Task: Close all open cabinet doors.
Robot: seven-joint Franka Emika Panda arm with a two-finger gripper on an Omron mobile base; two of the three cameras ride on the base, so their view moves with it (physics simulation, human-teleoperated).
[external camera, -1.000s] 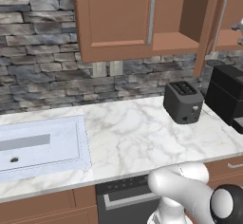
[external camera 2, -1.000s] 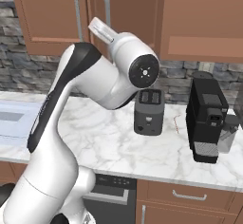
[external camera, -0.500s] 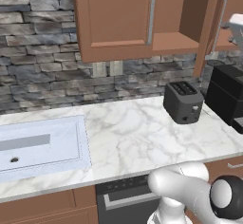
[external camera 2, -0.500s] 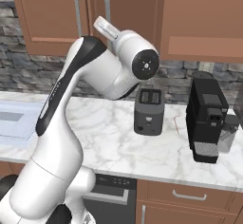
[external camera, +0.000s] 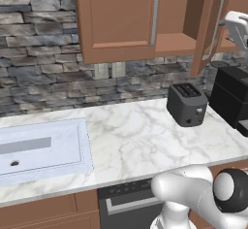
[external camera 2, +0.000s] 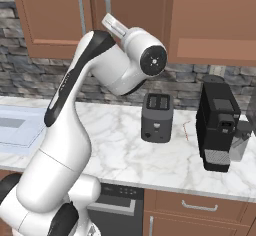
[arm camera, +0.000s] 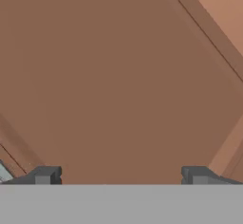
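Arm has moved further toward the open door [external camera: 209, 29], gripper [arm camera: 121, 175] spread wide and empty, facing its wood panel close up; toaster [external camera: 187, 104] unmoved.

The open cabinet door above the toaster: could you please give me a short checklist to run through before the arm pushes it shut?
1. Door to close identified: the open cabinet door stands swung out, edge-on, with the shelf behind it exposed: ok.
2. Neighbouring closed door sits flush, needs no action: ok.
3. Claw empty with its fingers spread wide: ok.
4. Claw close to a brown wooden panel, as the hand view shows: ok; whether it actually touches: cannot tell.
5. Swing path free: the toaster and the coffee machine stand lower, on the counter: ok.
6. Other doors further right all closed: cannot tell.
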